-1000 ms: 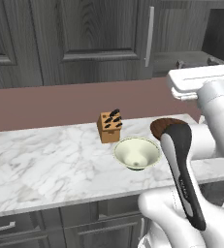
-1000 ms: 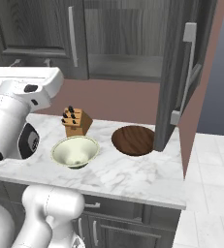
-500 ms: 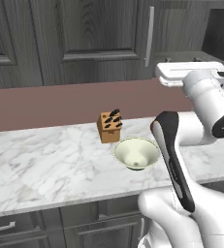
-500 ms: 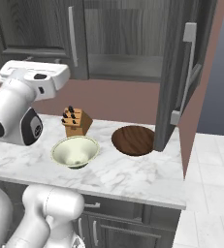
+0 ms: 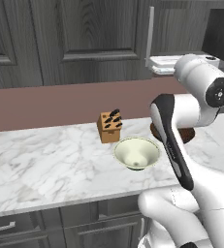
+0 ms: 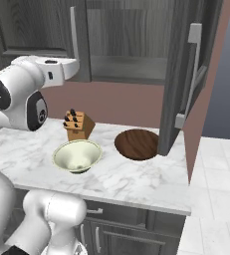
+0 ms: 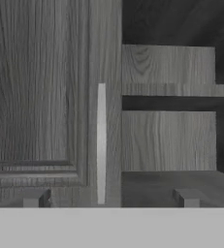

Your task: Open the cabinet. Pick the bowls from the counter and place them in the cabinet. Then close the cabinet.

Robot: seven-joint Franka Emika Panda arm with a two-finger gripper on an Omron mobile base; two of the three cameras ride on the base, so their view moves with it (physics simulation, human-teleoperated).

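Cabinet sits straight ahead of your gripper, which is raised to door height with its jaws spread wide and nothing between them. Its right door is swung out to your right, the left door is shut with its bar handle dead ahead, and shelves are exposed past it. Counter is well below the tool. On it, the cream bowl is below and the wooden bowl is below right, near the open door's bottom edge. My read: cream one is ceramic, rigid, slick, chips if dropped, so pinch the rim wall. Wooden one looks lighter and shallow, so take it by the rim too. Knife block sits just behind the cream bowl. Right base view gives you the whole wooden bowl; in left base view the arm covers most of it. Hand view gives you shelf layout.
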